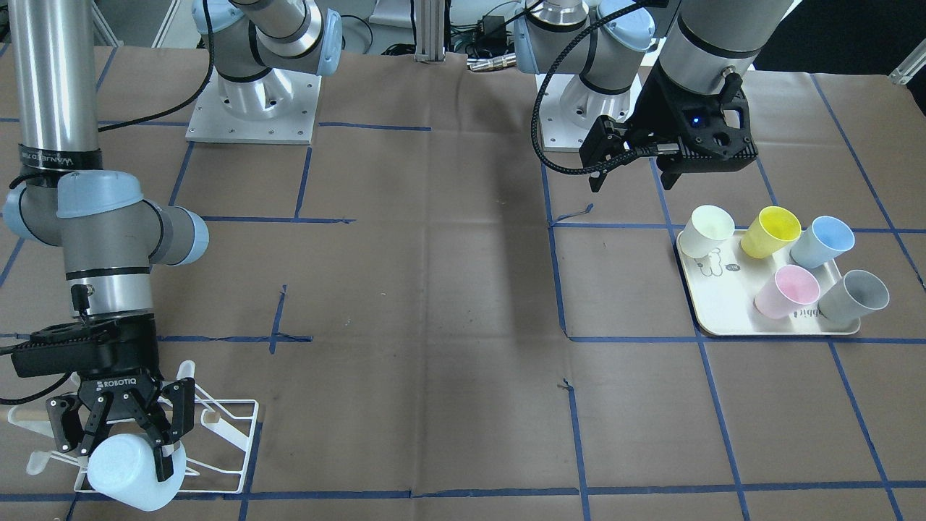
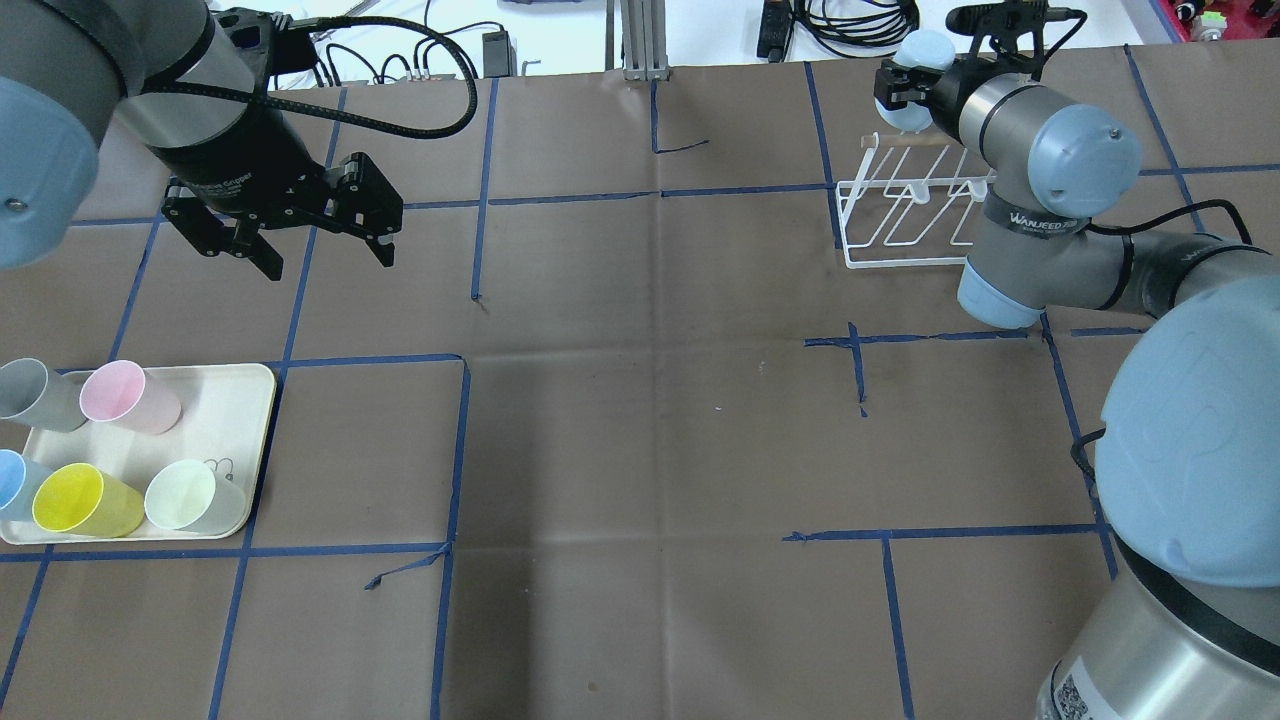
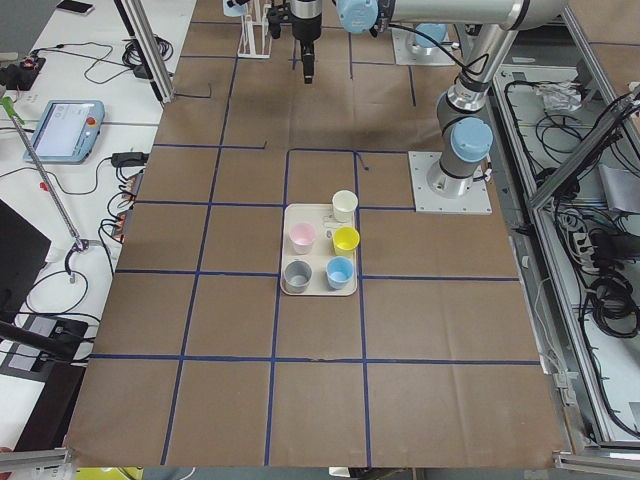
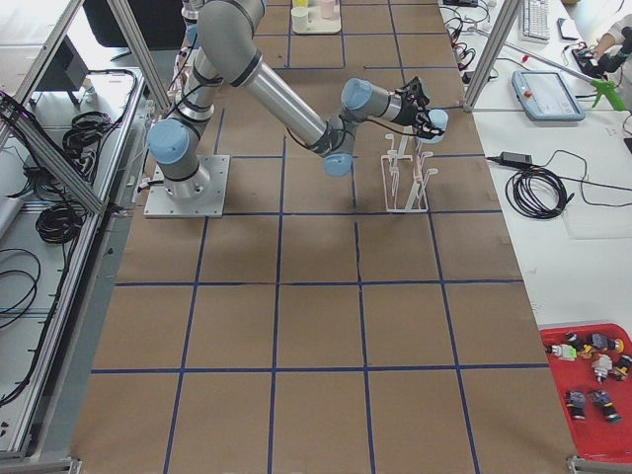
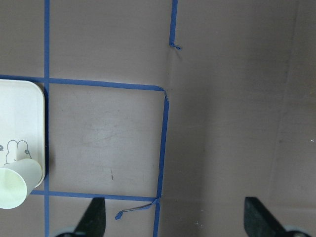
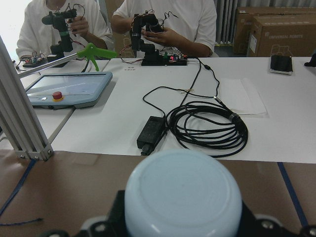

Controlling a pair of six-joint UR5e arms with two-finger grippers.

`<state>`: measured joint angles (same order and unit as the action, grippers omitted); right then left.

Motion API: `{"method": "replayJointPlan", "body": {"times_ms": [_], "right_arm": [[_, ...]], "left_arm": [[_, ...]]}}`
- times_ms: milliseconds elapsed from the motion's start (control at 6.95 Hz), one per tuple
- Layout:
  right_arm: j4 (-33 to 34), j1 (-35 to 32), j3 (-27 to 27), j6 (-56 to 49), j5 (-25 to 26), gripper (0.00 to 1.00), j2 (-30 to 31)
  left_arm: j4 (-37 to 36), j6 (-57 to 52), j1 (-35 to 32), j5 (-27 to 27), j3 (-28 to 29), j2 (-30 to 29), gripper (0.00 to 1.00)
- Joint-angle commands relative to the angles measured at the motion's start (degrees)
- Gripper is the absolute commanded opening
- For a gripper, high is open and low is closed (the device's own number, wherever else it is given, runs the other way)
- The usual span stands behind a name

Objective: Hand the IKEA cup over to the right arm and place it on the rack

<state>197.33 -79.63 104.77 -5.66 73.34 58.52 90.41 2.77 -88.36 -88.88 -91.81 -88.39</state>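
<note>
My right gripper [image 1: 129, 441] is shut on a pale blue IKEA cup [image 1: 134, 470] and holds it on its side at the far end of the white wire rack [image 1: 231, 427]. The same cup [image 2: 915, 85] shows in the overhead view beyond the rack [image 2: 900, 225], and its base [image 6: 182, 195] fills the right wrist view. My left gripper [image 2: 300, 235] is open and empty, above the table beyond the cream tray [image 2: 230, 430]. Its fingertips [image 5: 96, 217] show spread wide in the left wrist view.
The cream tray [image 1: 712, 311] holds several cups: white [image 1: 707, 230], yellow [image 1: 770, 231], blue [image 1: 821, 242], pink [image 1: 787, 291] and grey [image 1: 854, 297]. Past the table edge by the rack lie a cable coil [image 6: 207, 126] and a tablet [image 6: 69, 89], with operators seated behind.
</note>
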Motion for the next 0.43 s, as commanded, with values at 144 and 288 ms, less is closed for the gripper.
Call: {"method": "replayJointPlan", "body": {"times_ms": [144,288], "right_arm": [[-2.5,0.3,0.6,-0.2,0.0,0.38,0.0],[-2.9,0.4,0.6,0.0,-0.3,0.49,0.0]], "left_arm": [[-0.1,-2.8,1.2,0.1,-2.1,0.6,1.00],[-0.3,-7.1,4.5,0.3,-4.7,2.2,1.00]]}}
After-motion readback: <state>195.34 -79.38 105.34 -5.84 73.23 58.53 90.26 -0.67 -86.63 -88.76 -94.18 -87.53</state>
